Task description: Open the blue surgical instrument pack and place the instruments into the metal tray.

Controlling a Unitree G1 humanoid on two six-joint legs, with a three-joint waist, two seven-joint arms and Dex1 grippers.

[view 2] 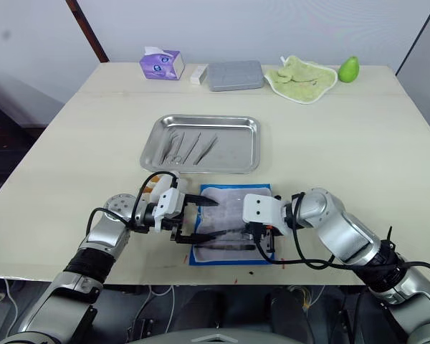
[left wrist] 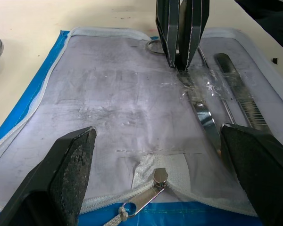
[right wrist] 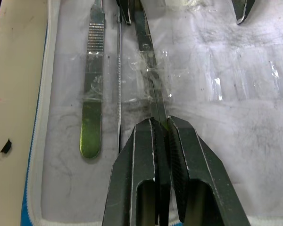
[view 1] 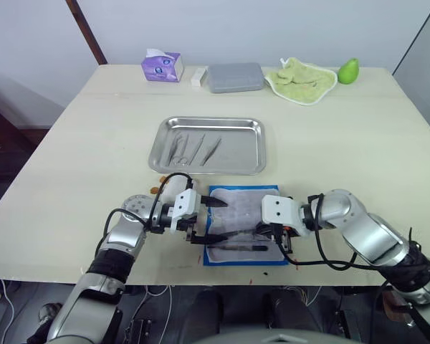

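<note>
On the open blue surgical instrument pack (view 1: 244,223) | right gripper (right wrist: 161,123) clamped on instrument (right wrist: 150,80), long axis across pack | left gripper (view 1: 213,219) apart | metal tray (view 1: 236,162) just beyond.

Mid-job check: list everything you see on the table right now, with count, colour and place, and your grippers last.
Pack: one, blue with grey-white lining, lying open at the near table edge.
Instruments in pack: about three, silver-grey, under clear straps along its near side.
Tray: one, shiny steel, mid-table beyond the pack.
Instruments in tray: three or so, grey, left half of the tray.
Tissue box: one, purple, far left.
Lidded box: one, grey, far centre, a small white block beside it.
Cloth: one, pale green, far right.
Green fruit: one, right of the cloth.
Left gripper: open over the pack's left edge.
Right gripper: shut on a scissor-like instrument in the pack.
</note>
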